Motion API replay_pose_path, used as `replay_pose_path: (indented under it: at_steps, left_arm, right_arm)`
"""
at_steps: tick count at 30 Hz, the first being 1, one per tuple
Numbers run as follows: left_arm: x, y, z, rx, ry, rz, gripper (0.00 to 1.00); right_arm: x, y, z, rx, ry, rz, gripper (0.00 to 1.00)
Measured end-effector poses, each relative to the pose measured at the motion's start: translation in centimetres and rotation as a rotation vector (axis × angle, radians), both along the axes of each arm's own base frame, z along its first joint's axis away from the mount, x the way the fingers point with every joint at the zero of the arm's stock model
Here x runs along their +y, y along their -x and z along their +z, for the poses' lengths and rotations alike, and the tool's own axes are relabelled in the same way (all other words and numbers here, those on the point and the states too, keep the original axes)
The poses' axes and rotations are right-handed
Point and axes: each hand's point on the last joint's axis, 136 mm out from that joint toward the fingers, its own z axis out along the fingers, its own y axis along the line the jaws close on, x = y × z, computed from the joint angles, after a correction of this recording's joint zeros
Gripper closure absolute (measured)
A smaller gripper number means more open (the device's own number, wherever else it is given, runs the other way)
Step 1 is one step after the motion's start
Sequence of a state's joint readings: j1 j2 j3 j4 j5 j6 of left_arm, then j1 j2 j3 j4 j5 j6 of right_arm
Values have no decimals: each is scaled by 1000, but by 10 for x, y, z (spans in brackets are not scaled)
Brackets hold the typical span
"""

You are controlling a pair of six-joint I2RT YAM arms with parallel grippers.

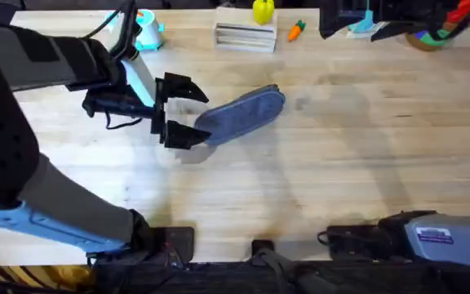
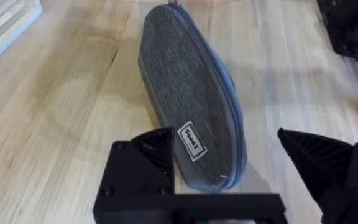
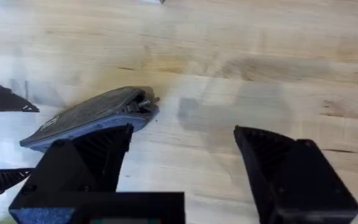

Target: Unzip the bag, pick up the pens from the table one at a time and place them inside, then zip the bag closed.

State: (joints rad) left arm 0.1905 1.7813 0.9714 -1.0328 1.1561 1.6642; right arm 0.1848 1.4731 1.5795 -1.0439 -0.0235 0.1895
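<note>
Bag (image 1: 243,114) long axis diagonal, near end between spread fingers of left hand (image 1: 179,111); right hand (image 3: 185,168) released.

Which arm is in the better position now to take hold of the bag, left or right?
The left, probably. The left gripper is open with the near end of the bag between its fingers. The right gripper, also open, is farther from the bag.

Robot lab or test bench: two arm bases (image 1: 414,237) are sitting bolted at the edge of a butcher-block table (image 1: 365,147), toy props like a carrot toy (image 1: 297,30) lying along the far edge.
</note>
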Motion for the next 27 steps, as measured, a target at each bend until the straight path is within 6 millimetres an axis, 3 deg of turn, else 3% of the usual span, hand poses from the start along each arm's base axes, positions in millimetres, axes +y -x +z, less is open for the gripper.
replay_pose_path:
  at_steps: [6, 10, 18, 27]
  left_arm:
    - [5, 2, 3, 22, 1, 20, 5]
    - [20, 3, 17, -3, -29, 68, 5]
    - [64, 8, 69, -120, -223, 178, 5]
    - [103, 21, 143, -226, -516, 430, 5]
  right_arm:
    - [0, 5, -2, 15, 18, 28, 6]
    - [0, 10, 7, -13, 31, 59, 6]
    - [-5, 38, 44, -117, 34, 85, 6]
    - [-8, 49, 45, -104, 41, 95, 6]
